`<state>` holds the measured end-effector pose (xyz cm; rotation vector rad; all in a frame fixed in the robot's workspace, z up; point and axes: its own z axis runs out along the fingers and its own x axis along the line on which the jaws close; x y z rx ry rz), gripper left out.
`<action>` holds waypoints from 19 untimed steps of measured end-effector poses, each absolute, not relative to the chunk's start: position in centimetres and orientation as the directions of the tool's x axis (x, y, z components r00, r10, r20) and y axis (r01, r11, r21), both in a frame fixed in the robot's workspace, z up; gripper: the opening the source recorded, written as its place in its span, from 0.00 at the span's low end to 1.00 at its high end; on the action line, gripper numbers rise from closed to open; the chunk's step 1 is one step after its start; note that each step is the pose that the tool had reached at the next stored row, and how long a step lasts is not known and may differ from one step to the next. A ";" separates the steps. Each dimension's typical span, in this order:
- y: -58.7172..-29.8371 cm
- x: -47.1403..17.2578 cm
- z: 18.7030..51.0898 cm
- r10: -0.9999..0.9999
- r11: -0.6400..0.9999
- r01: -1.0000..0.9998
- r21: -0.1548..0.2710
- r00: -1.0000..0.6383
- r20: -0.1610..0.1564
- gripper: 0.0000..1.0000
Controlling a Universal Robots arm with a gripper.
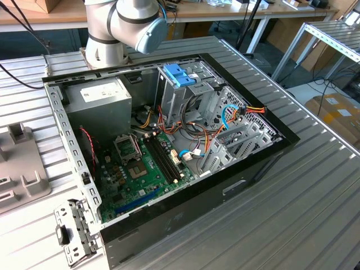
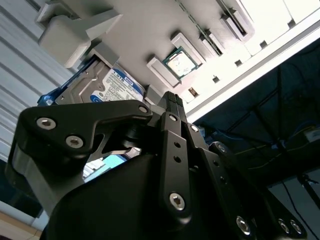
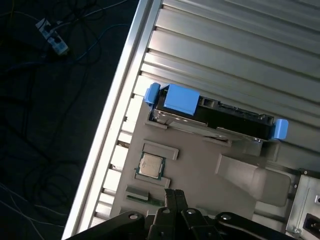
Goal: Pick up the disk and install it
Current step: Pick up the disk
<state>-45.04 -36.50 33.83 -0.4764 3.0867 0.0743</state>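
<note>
Gripper (image 3: pixel 175 192): the two black fingers lie together and hold nothing. It hangs over the grey tray (image 3: pixel 200 165), tips toward the tray's floor and not touching it.

Near the tips, a small square chip (image 3: pixel 151 165) sits in its own pocket of the tray. Beyond the chip, the disk (image 3: pixel 215 117) stands on its long edge in a holder at the tray's far side, well apart from the fingers. In the second wrist view its white-and-blue label face (image 2: pixel 107 87) rests against a grey support block. There are blue rails at both ends and a blue tab on the upper edge.

Handling, as I judge it:
- Stiff metal slab, dense for its bulk, with no give.
- The flat faces look smooth, so a loose pinch could slip.
- The board side is likely delicate.
- The best hold is probably across the thin body at the middle of the upper edge, between the rails.

Arm: the wrist is pitched down over the tray. The base and a big joint (image 1: pixel 135 25) stand past the open computer case (image 1: pixel 73 152), which lies beside the tray on the same ribbed table (image 3: pixel 240 40).
</note>
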 end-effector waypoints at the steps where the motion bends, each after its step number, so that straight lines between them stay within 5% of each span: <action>1: -36.5 -45.0 33.8 -0.308 0.950 -0.308 0.044 -0.951 -0.024 0.11; 19: -36.5 -45.0 33.8 -0.458 0.887 -0.459 0.044 -0.889 -0.024 0.11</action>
